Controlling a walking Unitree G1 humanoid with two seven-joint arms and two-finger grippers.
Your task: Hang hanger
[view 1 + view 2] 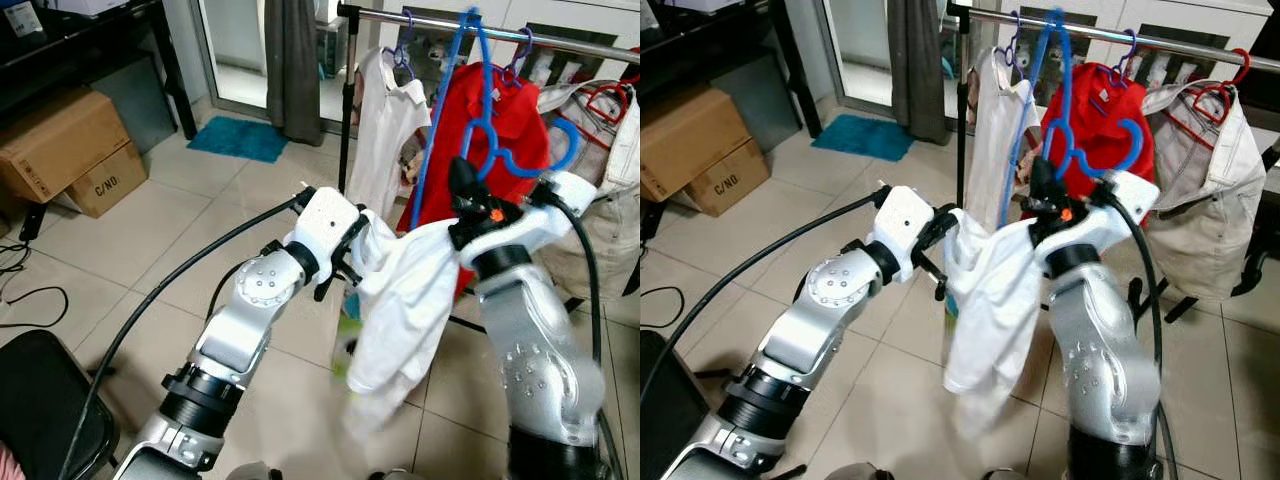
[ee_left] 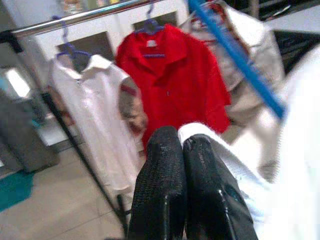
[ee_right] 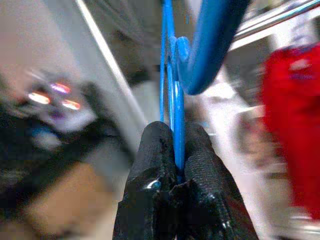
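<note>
Hanger: blue hanger [image 1: 480, 130] is in front of the rail [image 1: 560, 38], its hook off the bar, between the white dress and red shirt [image 1: 500, 120]
Right gripper [image 3: 172, 150]: clenched on the hanger's thin wire
Left gripper [image 2: 182, 150]: fingers pressed together on the white shirt [image 1: 400, 300]
Load: I judge it light; wire stiff but slick, cloth limp and apt to slide
Hold: I'd keep to the wire near the neck

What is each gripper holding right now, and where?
Right gripper: blue hanger, pinched near its neck. Left gripper: white shirt, pinched at an edge.
</note>
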